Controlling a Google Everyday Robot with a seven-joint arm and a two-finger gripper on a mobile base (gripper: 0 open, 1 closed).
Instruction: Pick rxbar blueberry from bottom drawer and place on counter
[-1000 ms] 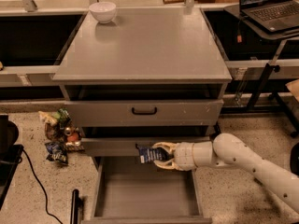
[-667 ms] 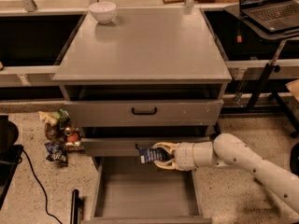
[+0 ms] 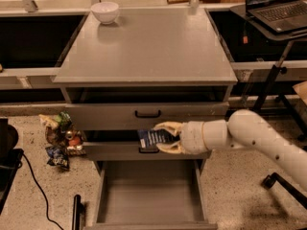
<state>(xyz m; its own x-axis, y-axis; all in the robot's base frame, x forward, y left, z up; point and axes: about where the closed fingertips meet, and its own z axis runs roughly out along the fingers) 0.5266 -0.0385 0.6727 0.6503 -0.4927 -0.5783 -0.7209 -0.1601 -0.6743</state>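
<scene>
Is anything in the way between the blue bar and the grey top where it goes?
Nothing visible. The tool holds the rxbar blueberry before the middle drawer; on the counter above, a white bowl sits in the far corner.

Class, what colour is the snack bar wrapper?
Dark navy wrapper, pale lettering, camera view; gripper holds it above the bottom drawer.

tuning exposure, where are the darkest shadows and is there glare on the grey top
Camera view: no glare on the counter, just a soft shadow by the white bowl; darkest are the gaps above the upper drawers; the gripper, holding the rxbar blueberry above the bottom drawer, is well lit.
</scene>
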